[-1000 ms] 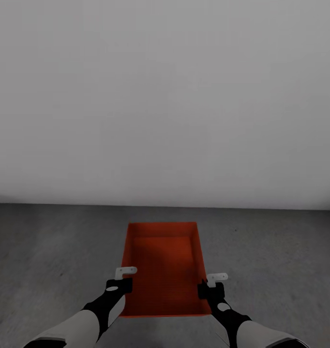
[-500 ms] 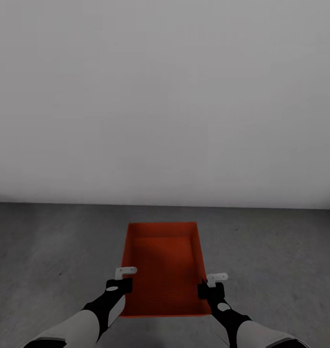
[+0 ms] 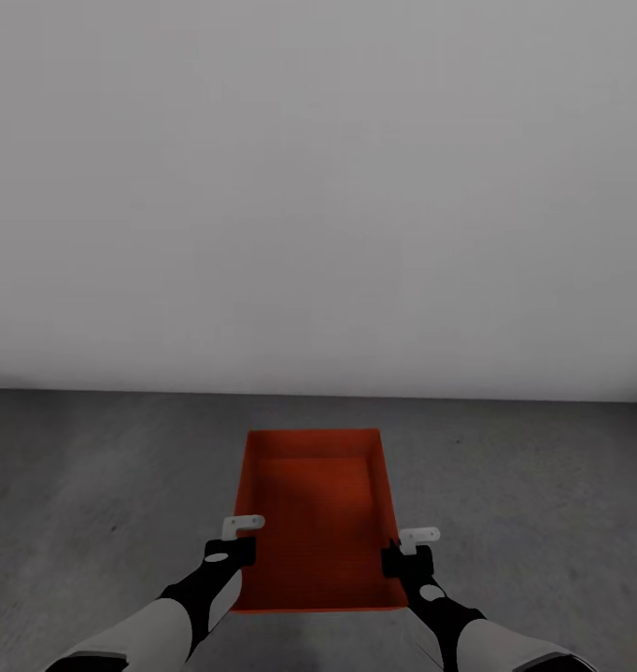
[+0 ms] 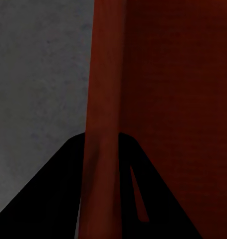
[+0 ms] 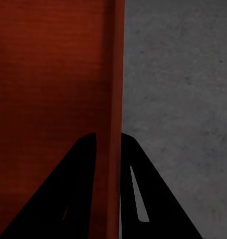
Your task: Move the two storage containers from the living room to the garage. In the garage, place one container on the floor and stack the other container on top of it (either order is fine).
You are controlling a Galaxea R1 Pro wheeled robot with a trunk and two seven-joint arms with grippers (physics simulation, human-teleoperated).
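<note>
The left gripper (image 3: 233, 551) pinches the left wall of the orange-red container (image 3: 314, 523), one finger on each side. The right gripper (image 3: 404, 557) pinches the right wall the same way. The container sits over the grey floor (image 3: 94, 485), with the plain white wall (image 3: 318, 187) behind it.

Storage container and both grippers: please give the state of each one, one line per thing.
storage container: upright, open top, nothing inside, held by its two long side walls above the floor.
left gripper: shut on the left side wall.
right gripper: shut on the right side wall.
</note>
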